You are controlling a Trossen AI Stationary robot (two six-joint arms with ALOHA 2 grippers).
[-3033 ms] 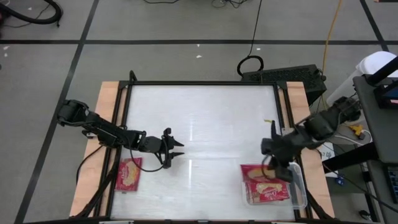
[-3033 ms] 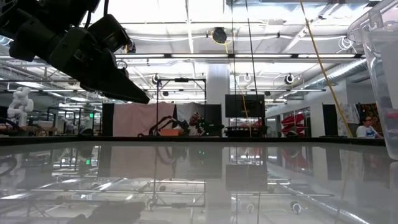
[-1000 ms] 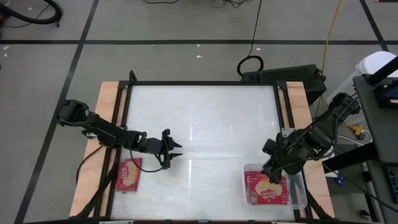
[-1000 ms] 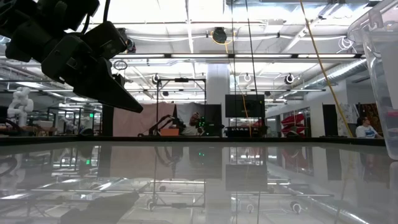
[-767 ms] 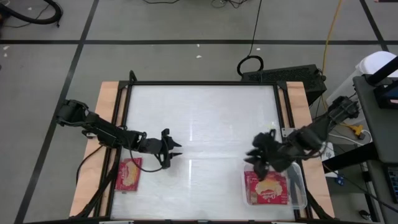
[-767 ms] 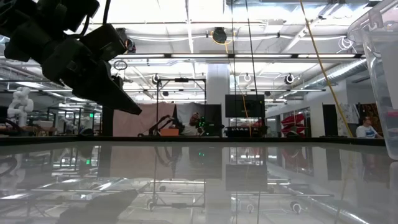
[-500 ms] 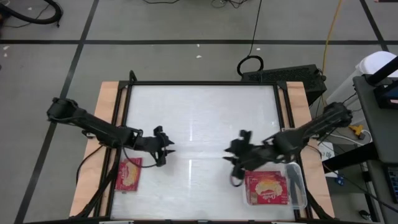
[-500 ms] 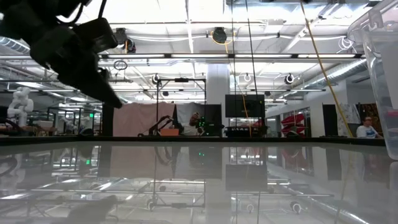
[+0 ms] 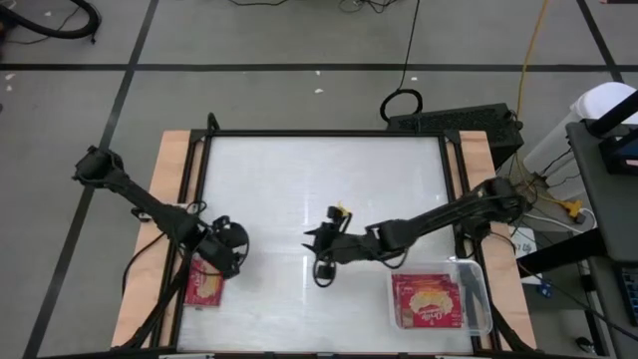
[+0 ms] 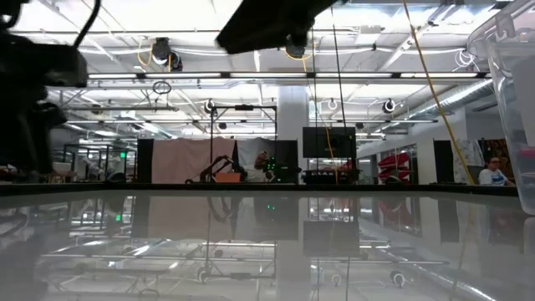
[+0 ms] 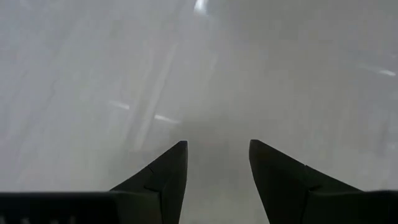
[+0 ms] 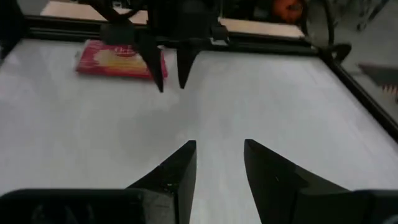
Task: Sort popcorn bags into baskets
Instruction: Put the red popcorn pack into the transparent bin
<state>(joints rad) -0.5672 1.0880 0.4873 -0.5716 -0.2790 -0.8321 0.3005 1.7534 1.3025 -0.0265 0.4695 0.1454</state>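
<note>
The right gripper point(image 9: 317, 253), fingers parted and empty, has swung from the clear basket point(image 9: 481, 296) out to mid-table, while the left gripper point(image 9: 230, 256), also parted and empty, has pulled back over the lone popcorn bag point(image 9: 204, 283). That bag lies flat at the table's left near edge, oval face up, long axis running front to back; two more bags point(image 9: 427, 299) lie flat in the basket at the right near corner.

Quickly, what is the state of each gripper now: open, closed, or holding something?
Left gripper: open, holding nothing.
Right gripper: open, holding nothing.
</note>
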